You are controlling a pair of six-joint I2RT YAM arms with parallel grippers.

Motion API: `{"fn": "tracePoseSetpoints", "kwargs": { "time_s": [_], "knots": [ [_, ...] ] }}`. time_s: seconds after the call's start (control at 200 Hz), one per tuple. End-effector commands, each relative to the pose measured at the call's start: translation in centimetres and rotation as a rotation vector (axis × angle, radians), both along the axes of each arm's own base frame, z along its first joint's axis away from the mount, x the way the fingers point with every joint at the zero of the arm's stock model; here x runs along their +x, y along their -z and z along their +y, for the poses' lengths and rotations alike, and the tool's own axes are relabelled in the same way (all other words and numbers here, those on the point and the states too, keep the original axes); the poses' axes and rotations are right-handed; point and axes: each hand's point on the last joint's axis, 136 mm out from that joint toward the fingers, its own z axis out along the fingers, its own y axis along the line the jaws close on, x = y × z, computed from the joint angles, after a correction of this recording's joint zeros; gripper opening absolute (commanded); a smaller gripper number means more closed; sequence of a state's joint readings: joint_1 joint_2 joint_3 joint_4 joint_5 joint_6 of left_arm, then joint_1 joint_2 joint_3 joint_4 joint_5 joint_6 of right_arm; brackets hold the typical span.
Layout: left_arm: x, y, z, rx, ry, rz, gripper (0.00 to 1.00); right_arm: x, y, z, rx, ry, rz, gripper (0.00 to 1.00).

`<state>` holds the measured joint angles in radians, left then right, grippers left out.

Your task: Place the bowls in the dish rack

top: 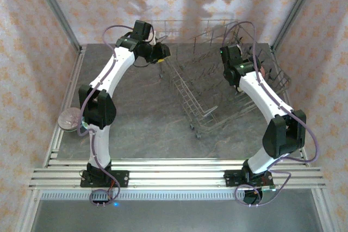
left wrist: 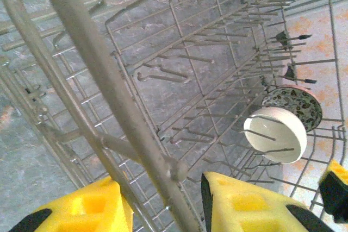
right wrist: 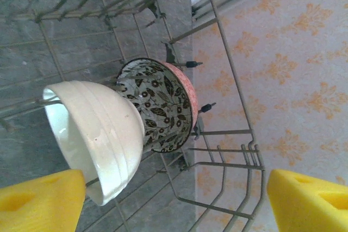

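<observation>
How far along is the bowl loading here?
Done: a white bowl and a leaf-patterned bowl stand among the tines of the dish rack. In hand: the rack; the right gripper is open beside the white bowl, and the left gripper grips the rack rim. Left: at least one speckled bowl at the left edge of the table.

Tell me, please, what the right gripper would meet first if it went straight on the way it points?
Most likely the white bowl, in the dish rack ahead of the right gripper, jaws open, with the patterned bowl behind; depth unclear.

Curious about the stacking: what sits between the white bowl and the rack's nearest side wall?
A leaf-patterned bowl, on edge; right wrist view shows it.
</observation>
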<state>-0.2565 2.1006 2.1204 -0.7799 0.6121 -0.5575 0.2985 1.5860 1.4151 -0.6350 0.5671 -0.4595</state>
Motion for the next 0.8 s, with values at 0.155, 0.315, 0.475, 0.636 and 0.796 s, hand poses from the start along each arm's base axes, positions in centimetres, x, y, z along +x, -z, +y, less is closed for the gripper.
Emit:
{"fn": "tracePoseSetpoints", "kwargs": {
  "time_s": [0.155,0.315,0.475,0.636,0.796],
  "knots": [
    [3.0,-2.0,6.1,0.217,-0.043,-0.143,0.12,0.1,-2.4,1.0,0.121,0.025,-0.039,0.87],
    [1.9,-4.0,7.3,0.248,-0.088,-0.164,0.39,0.8,-2.8,1.8,0.171,0.012,-0.047,0.9],
    [-0.8,-6.6,8.5,0.27,-0.121,-0.175,0.64,1.1,-2.9,2.7,0.277,0.021,-0.024,0.9],
    [-4.6,-8.5,10.0,0.307,-0.143,-0.19,0.73,0.6,-1.5,3.4,0.325,0.012,0.018,0.9],
    [-9.3,-8.7,12.4,0.331,-0.191,-0.165,0.75,0.2,-1.2,4.0,0.381,0.002,0.015,0.9]
  ]
}}
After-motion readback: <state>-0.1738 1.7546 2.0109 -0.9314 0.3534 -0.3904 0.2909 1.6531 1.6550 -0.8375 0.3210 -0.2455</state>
